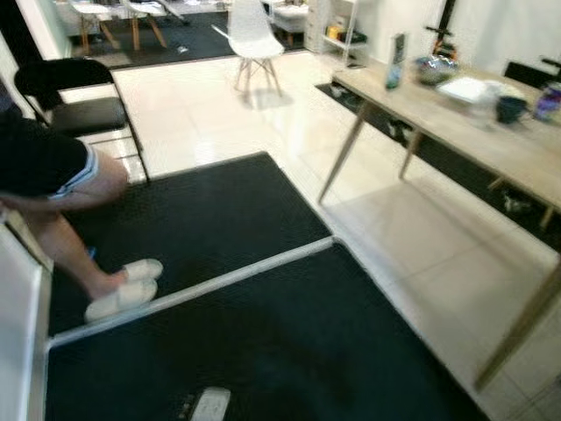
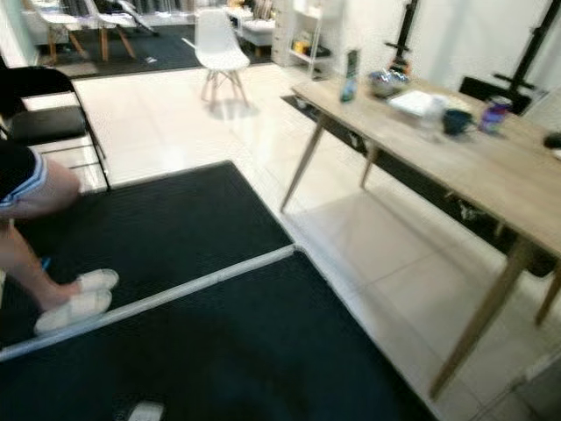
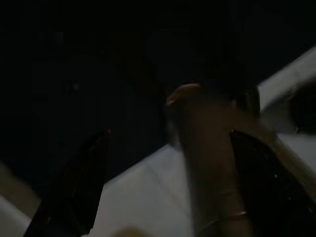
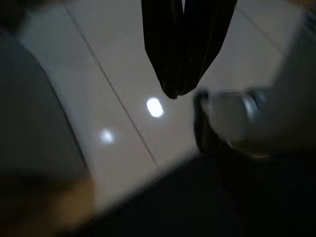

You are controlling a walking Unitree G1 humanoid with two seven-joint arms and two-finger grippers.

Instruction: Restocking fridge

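My left gripper (image 3: 170, 134) is open in the dark left wrist view, its two black fingers (image 3: 74, 187) wide apart. Between them shows a blurred brownish upright shape (image 3: 207, 163); I cannot tell what it is or whether the fingers touch it. My right gripper (image 4: 175, 91) hangs shut and empty over pale floor tiles (image 4: 123, 64). On the wooden table (image 1: 491, 149) at the right stand a bottle (image 1: 396, 61), a bowl (image 1: 436, 68), a dark cup (image 1: 511, 109) and a can (image 1: 549, 101).
A person (image 1: 53, 167) in white slippers (image 1: 123, 289) sits at the left beside a black folding chair (image 1: 74, 96). Two black mats (image 1: 219, 263) cover the floor ahead. A white chair (image 1: 252, 39) stands far back. A white panel edge (image 1: 17, 333) runs along my left.
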